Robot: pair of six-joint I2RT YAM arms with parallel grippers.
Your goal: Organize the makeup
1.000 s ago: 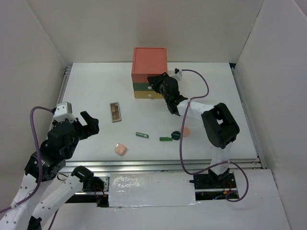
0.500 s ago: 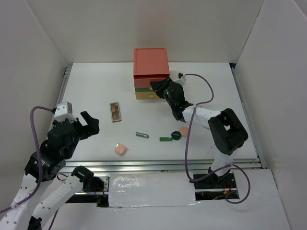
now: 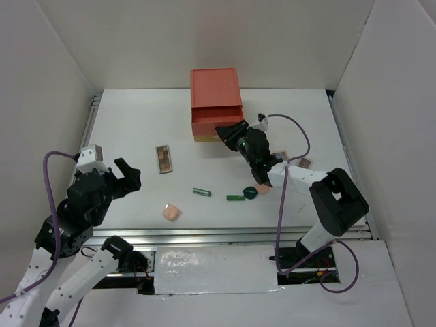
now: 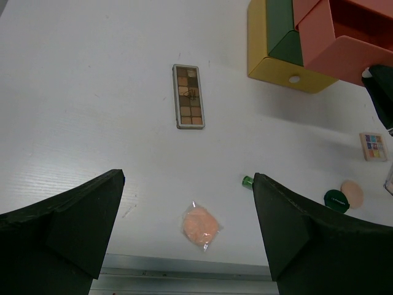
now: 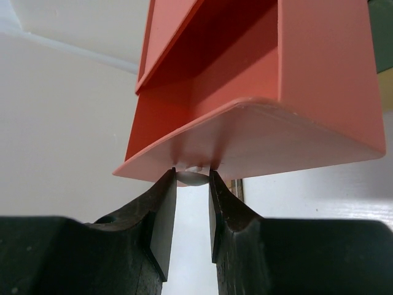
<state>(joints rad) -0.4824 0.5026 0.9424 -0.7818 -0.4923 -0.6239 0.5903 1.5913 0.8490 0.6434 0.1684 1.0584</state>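
Note:
My right gripper [image 3: 228,134] is shut on the small knob [image 5: 192,177] of the red top drawer [image 3: 216,121], which stands pulled out from the stacked drawer box [image 3: 214,83]. My left gripper [image 3: 127,176] is open and empty, raised over the table's left. On the table lie a brown palette [image 3: 163,158], two dark green tubes [image 3: 201,193] [image 3: 235,197], a dark green compact [image 3: 250,192], a peach puff [image 3: 172,212], a second puff [image 3: 263,187] and a multicolour palette [image 3: 304,163]. The left wrist view shows the brown palette [image 4: 188,104] and a puff [image 4: 201,225]. A pinkish palette shows.
White walls close in the table on three sides. A metal rail [image 3: 225,234] runs along the near edge. The right arm and its purple cable [image 3: 297,133] stretch over the table's right middle. The green and yellow drawers [image 4: 279,64] are shut.
My right gripper has drawn the red drawer out toward the near side. The right arm has swung to the right, uncovering the multicolour palette. The left arm has not moved.

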